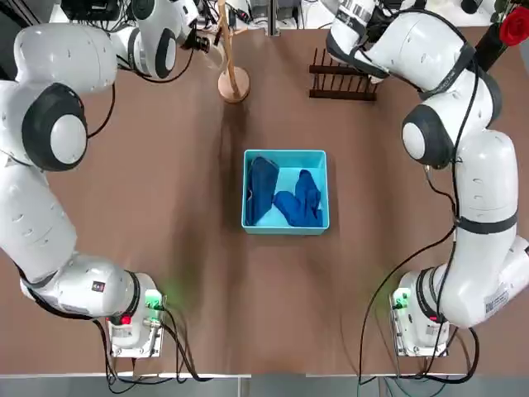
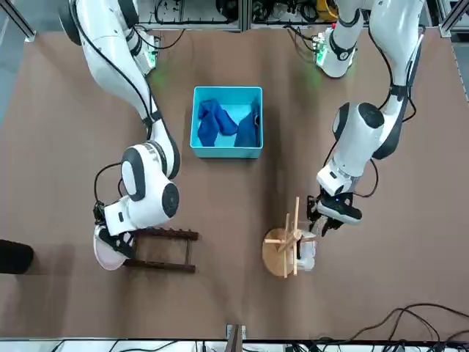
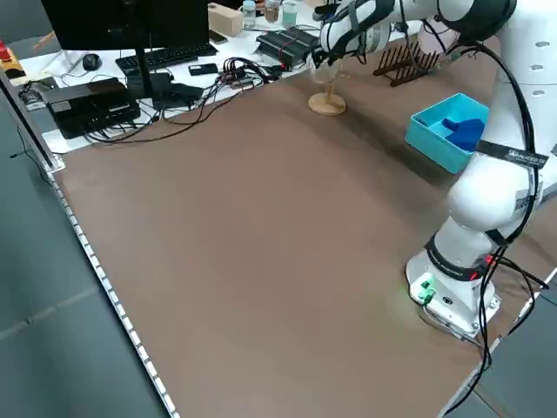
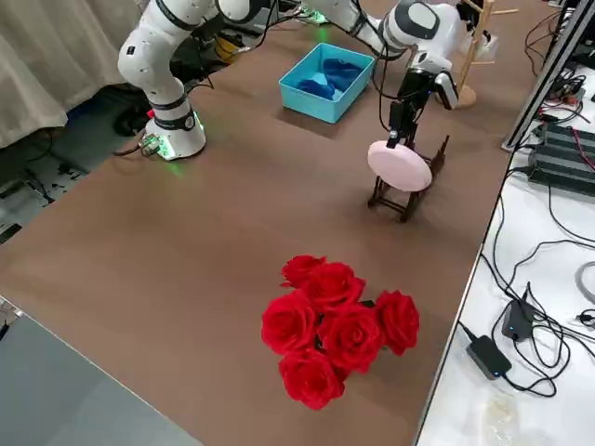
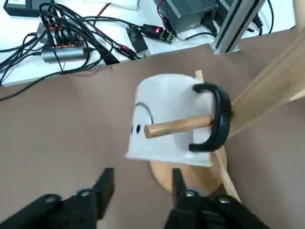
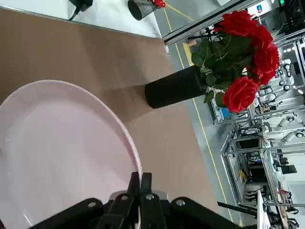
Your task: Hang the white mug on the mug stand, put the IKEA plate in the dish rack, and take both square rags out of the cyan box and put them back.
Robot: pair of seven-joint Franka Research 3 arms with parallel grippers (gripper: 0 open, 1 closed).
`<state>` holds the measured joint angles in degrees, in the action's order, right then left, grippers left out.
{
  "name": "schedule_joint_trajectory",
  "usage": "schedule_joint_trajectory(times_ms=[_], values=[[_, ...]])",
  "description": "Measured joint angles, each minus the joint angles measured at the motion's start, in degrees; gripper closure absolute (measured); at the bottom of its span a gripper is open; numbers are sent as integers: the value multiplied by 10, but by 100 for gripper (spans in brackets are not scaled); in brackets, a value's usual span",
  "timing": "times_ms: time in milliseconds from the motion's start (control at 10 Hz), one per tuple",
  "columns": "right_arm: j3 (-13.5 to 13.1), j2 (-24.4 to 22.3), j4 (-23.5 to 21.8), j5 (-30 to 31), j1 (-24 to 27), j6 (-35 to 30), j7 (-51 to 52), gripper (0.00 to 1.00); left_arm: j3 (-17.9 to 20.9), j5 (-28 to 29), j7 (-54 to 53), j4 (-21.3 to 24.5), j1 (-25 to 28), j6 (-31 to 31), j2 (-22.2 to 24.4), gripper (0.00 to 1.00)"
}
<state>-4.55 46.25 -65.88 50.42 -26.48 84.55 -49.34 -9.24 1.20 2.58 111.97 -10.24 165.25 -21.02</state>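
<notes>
With my left gripper [image 5: 140, 191] spread just off the hung white mug [image 5: 171, 121], I should back away straight, while my right gripper [image 6: 139, 191] pinches the IKEA plate [image 6: 62, 152].

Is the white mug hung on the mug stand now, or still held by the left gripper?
Hung. In the left wrist view a peg of the mug stand passes through the handle of the white mug; the left gripper stands open, clear of it.

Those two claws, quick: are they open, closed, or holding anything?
Left gripper: open, empty, just off the white mug hanging on the mug stand.
Right gripper: shut on the IKEA plate.
</notes>
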Motion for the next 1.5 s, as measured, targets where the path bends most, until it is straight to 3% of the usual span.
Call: schedule_joint_trajectory(times_ms=[200,300,700,800,1100,1500], values=[[0,3,0,0,-1,0,-7,97,0,0,-1,-5,5,-3,0,7],[0,6,0,0,-3,0,-8,97,0,0,-5,-10,11,-14,2,0],[0,15,0,0,-12,0,-10,96,11,3,-124,-49,33,-203,34,0],[0,15,0,0,-13,0,-10,92,13,3,-150,-59,37,-238,40,0],[0,17,0,1,-13,-1,-10,49,39,3,-157,-82,41,-319,54,0],[0,20,0,9,-13,-1,-1,45,78,2,-156,-221,45,-552,68,0]])
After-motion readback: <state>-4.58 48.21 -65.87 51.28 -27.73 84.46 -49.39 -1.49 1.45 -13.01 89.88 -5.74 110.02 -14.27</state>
